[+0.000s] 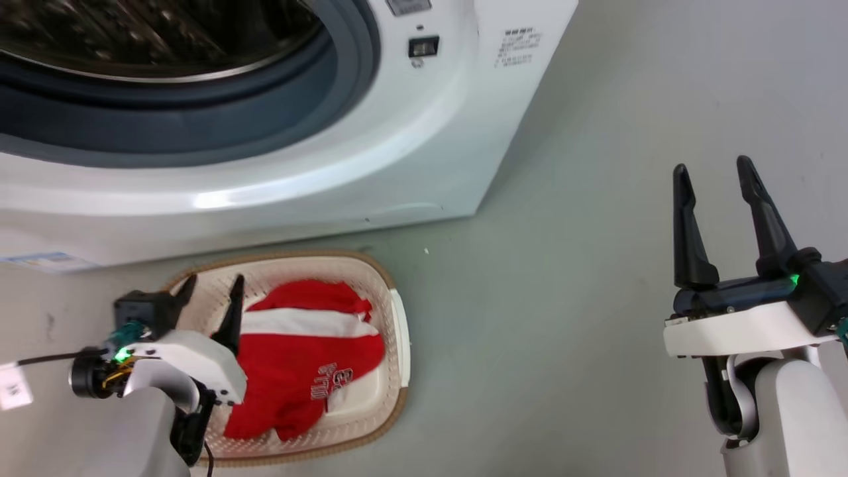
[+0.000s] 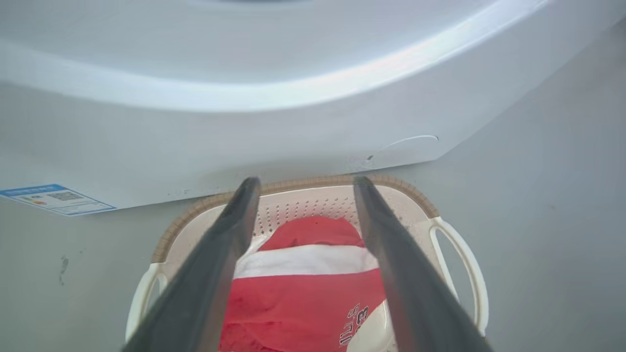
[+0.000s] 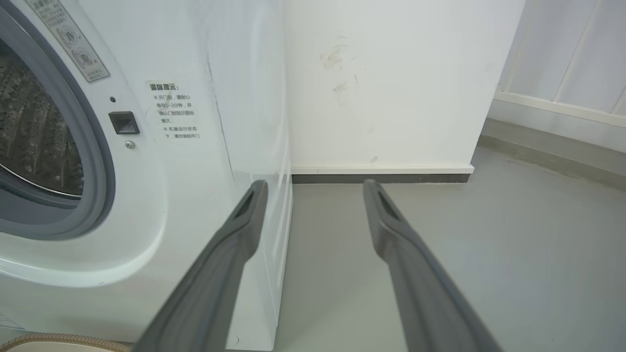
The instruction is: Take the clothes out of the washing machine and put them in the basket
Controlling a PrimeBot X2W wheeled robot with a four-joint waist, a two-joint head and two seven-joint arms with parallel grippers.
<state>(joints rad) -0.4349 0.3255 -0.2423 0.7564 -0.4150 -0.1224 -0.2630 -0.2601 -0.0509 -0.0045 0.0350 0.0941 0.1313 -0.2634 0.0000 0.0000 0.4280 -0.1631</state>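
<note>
The white washing machine (image 1: 371,152) fills the upper left of the head view, its grey-rimmed porthole (image 1: 199,126) open onto the steel drum (image 3: 29,127). On the floor before it stands the cream basket (image 1: 391,311) with a brown rim. Red clothes (image 1: 298,371) with a white stripe and white lettering lie inside it, also seen in the left wrist view as red clothes (image 2: 303,303). My left gripper (image 1: 213,287) hovers open above the basket's left side, nothing between its fingers. My right gripper (image 1: 714,173) is open and empty, off to the right over bare floor.
Grey floor (image 1: 563,318) stretches right of the basket and machine. A white wall (image 3: 391,88) with a dark skirting stands beyond the machine's right side. A blue-edged label sticker (image 2: 54,198) sits low on the machine's front. A black cable (image 1: 46,359) trails left from my left wrist.
</note>
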